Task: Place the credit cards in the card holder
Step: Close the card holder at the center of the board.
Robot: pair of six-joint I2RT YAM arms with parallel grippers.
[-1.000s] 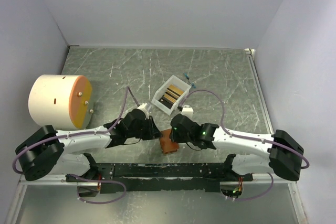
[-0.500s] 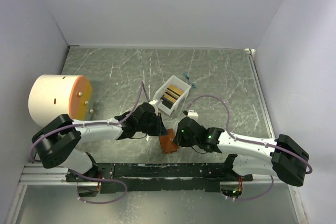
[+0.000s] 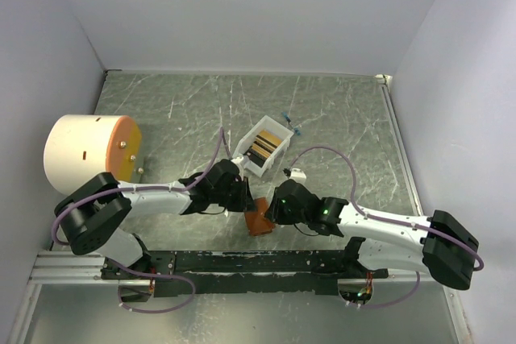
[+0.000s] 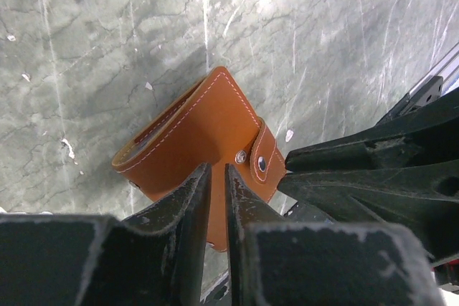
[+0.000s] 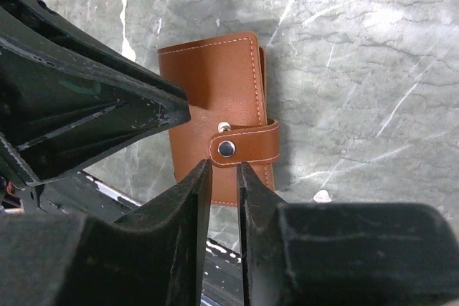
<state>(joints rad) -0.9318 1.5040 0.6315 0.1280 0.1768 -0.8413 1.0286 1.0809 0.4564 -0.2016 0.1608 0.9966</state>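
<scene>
The card holder (image 3: 258,220), a brown leather wallet, lies folded on the marbled table between my two grippers. Its snap tab (image 5: 247,146) sits just off the metal stud (image 5: 224,127). My left gripper (image 4: 217,168) is right above the card holder (image 4: 204,123), jaws a narrow slit apart with nothing between them. My right gripper (image 5: 224,165) faces it from the other side, over the card holder (image 5: 211,80) just short of the tab, also narrowly open and empty. The credit cards (image 3: 263,149), dark and gold, stand on edge in a white box (image 3: 247,162) just behind.
A white cylinder with an orange face (image 3: 89,155) lies at the left. A small blue item (image 3: 289,118) lies near the box. A black metal rail (image 3: 258,263) runs along the near edge. Grey walls close in the sides.
The left arm has reached further right over the card holder. The right gripper has shifted slightly right and its jaws have narrowed. The card holder has barely moved.
</scene>
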